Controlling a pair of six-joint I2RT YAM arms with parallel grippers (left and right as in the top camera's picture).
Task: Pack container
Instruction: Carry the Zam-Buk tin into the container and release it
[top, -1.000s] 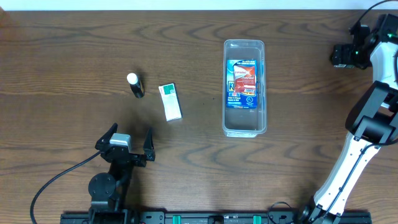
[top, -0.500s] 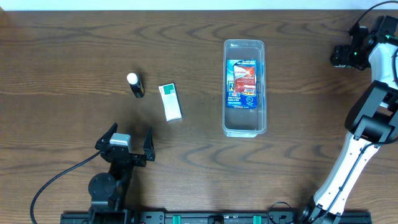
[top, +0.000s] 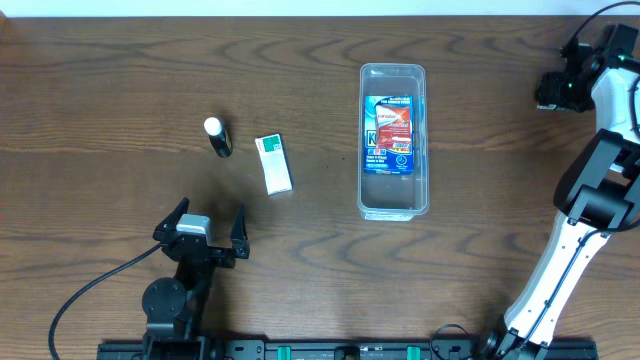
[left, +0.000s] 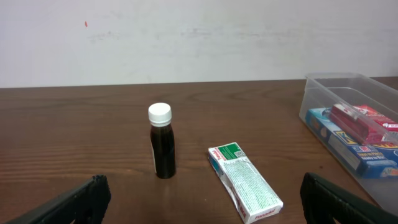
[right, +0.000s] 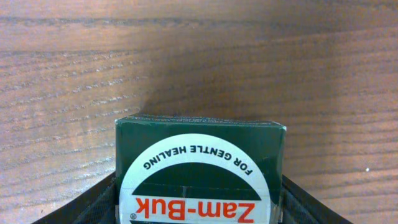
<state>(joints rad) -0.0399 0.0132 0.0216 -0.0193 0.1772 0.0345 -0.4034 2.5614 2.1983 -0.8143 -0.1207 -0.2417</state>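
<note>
The container (top: 392, 198) is a clear, long bin right of the table's middle, also at the right of the left wrist view (left: 344, 81). A blue and red packet (top: 391, 135) lies inside it. My right gripper (top: 556, 90) is at the far right of the table. Its fingers (right: 93, 202) press both sides of a green Zam-Buk box (right: 199, 155); in the overhead view the gripper hides the box. My left gripper (top: 208, 228) stands open near the front left edge, holding nothing (left: 202, 200).
A small dark bottle with a white cap (top: 217, 137) stands upright at left (left: 162, 149). A white and green carton (top: 273, 164) lies flat beside it (left: 244, 182). Both sit ahead of the left gripper.
The right gripper's fingers have drawn inward at the far right of the table. The left arm, bottle, carton and container have not moved.
</note>
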